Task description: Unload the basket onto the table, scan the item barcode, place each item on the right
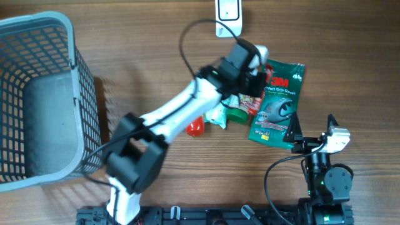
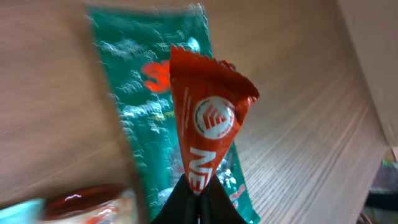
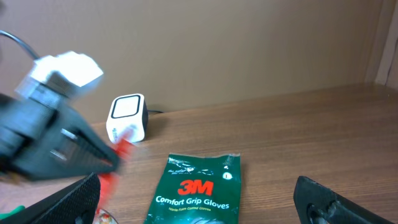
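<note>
Note the red packet (image 2: pixel 208 124) pinched by its narrow end in the tightly closed left jaws, lifted over the green glove pack (image 1: pixel 278 103) and near the white scanner (image 1: pixel 229 12) at the far edge of the desk (image 1: pixel 356 56). Let it go over the green glove pack. Leave the right jaws spread wide, empty, well clear.

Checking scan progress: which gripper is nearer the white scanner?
Left. The left gripper, shut on a red packet, hangs just short of the scanner. The right gripper stands open much farther back, beyond the green glove pack.
</note>
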Motion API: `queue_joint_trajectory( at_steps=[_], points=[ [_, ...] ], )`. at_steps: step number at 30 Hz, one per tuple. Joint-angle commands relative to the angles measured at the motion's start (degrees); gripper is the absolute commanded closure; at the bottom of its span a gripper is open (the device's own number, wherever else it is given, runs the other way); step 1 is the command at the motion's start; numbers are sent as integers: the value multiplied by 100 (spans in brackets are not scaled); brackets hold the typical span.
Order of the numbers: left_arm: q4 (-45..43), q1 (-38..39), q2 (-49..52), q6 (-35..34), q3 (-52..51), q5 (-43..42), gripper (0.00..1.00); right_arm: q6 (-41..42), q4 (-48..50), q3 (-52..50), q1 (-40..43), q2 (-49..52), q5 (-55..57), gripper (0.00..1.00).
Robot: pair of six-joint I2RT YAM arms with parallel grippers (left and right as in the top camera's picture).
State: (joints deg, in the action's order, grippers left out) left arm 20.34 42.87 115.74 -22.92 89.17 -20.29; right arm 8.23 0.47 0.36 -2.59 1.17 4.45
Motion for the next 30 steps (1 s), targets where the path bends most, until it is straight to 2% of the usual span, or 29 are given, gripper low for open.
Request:
queue_joint_trajectory(
  at_steps=[1, 4, 6, 8, 9, 13, 15, 17, 20, 22, 26, 30],
  points=[
    [-363, 409, 584, -190, -13, -201, 96, -72, 26, -7, -2, -15, -92, 0],
    [-225, 503, 785, -350, -13, -131, 96, -74, 26, -7, -2, -15, -92, 0],
    [-170, 507, 778, -348, -13, -131, 65, -72, 26, -7, -2, -15, -92, 0],
    [-190, 496, 699, -348, -13, -131, 59, -72, 28, -7, -2, -15, -92, 0],
    [-186, 485, 636, -348, -13, -131, 53, -72, 28, -7, -2, -15, -92, 0],
    [33, 474, 332, -323, -11, -15, 38, -72, 26, -7, -2, -15, -92, 0],
    [297, 457, 122, -319, -11, 407, 27, -74, 28, -7, -2, -15, -92, 0],
    [767, 389, -203, -282, -11, 1200, 17, -72, 26, -7, -2, -15, -92, 0],
    [1718, 190, -785, -282, -11, 2312, 9, -72, 28, -7, -2, -15, -92, 1],
    [2295, 61, -1115, -282, -11, 2732, 0, -72, 28, -7, -2, -15, -92, 0],
    [3891, -273, -1926, -284, -13, 3547, 0, -70, 26, -7, -2, -15, -92, 0],
    [5152, -417, -2590, -284, -13, 3985, 0, -74, 26, -7, -2, -15, -92, 0]
  ],
)
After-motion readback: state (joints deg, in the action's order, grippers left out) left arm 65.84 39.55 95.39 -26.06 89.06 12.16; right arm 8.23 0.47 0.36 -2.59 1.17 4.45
